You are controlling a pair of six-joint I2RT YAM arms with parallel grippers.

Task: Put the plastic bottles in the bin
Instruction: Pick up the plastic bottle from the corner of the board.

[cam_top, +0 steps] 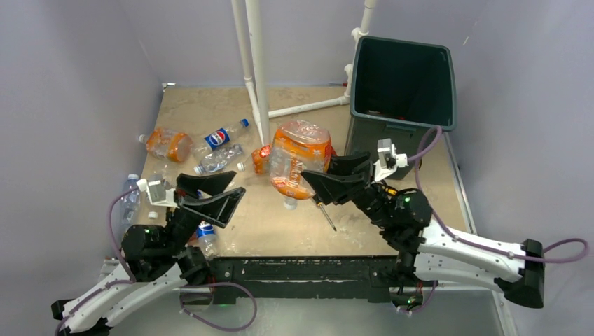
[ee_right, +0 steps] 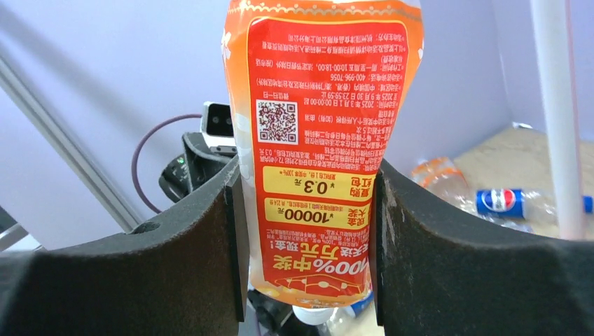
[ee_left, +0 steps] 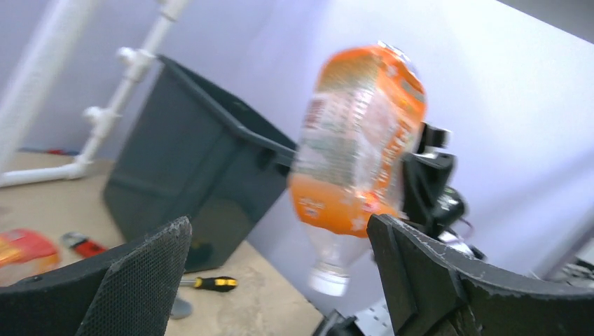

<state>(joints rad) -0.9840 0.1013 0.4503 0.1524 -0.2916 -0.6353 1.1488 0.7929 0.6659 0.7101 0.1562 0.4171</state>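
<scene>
- While the right gripper (cam_top: 328,176) is clamping it, the orange-labelled bottle (cam_top: 300,155) is hanging cap-down, crumpled and clear, above the table (cam_top: 280,227) near the bin (cam_top: 399,120).
- The left gripper (cam_top: 218,192) is gaping wide, holding nothing.

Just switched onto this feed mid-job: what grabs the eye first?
The right gripper clamps a big orange bottle, cap down, above the table's middle. The dark bin stands at the far right, and the left gripper gapes empty at near left, loose bottles lying beyond it.
</scene>
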